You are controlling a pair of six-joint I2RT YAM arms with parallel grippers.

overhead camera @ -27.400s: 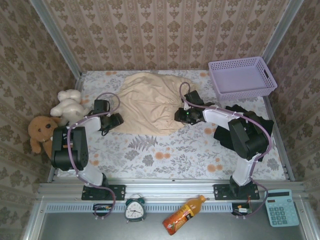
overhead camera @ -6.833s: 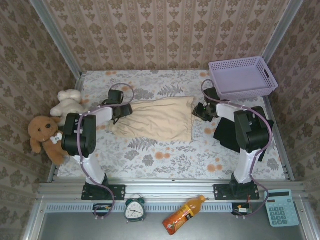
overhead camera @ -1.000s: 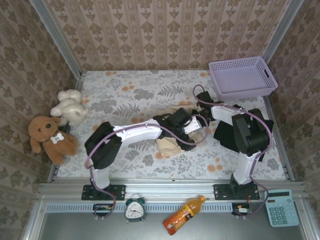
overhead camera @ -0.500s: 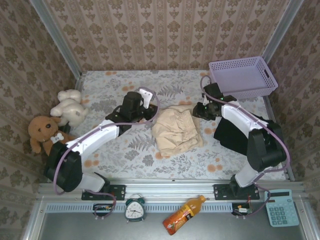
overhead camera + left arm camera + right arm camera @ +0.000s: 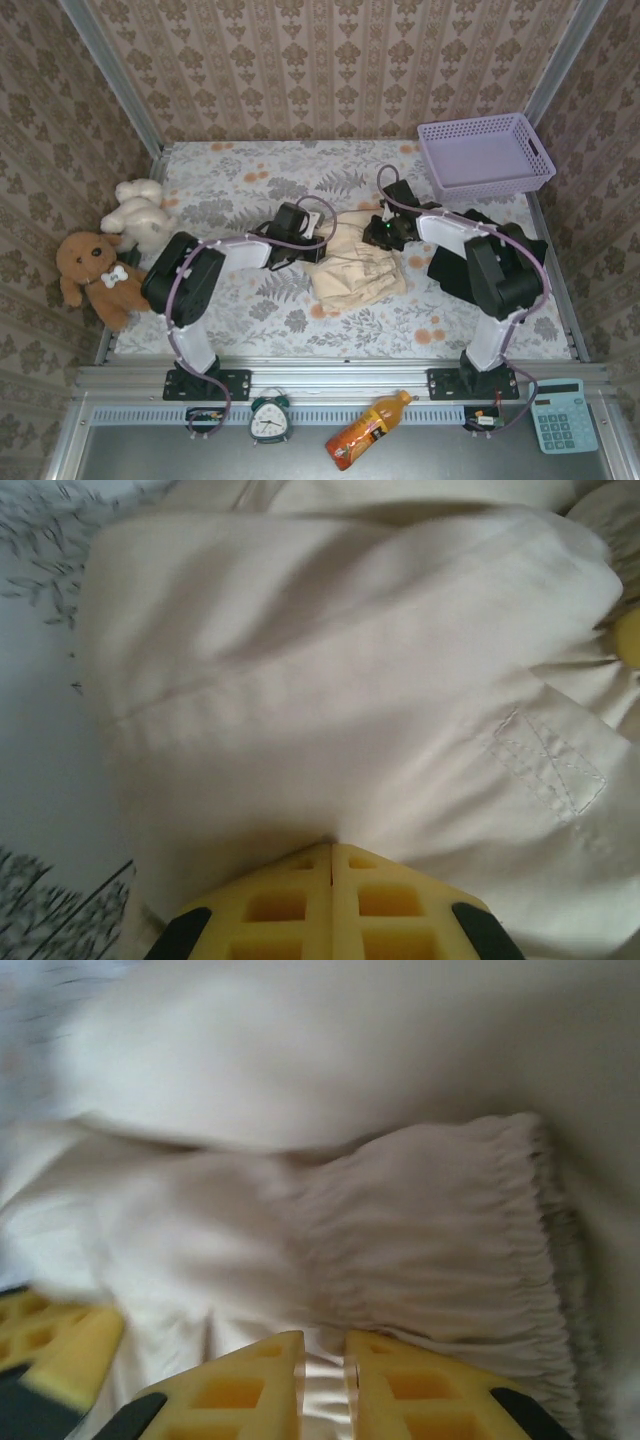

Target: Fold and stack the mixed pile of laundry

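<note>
2 claws have closed in on the beige garment (image 5: pixel 355 272) at the centre of the table (image 5: pixel 240 300). The left claw (image 5: pixel 332 848) is shut, tips against its 9 o'clock edge; the right claw (image 5: pixel 322 1340) pinches its 1 o'clock edge. Crumpled, near-square; long axis unclear.

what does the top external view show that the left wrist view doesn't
Top external adds the surroundings: lavender mesh basket, black T-shirt at the right, white plush toy and brown plush toy at the left, and the right gripper on the cloth's far side. Left wrist adds close detail: a stitched rectangle with crossed seams, and the left gripper shut, its tips against the fabric. Both show the beige garment.
</note>
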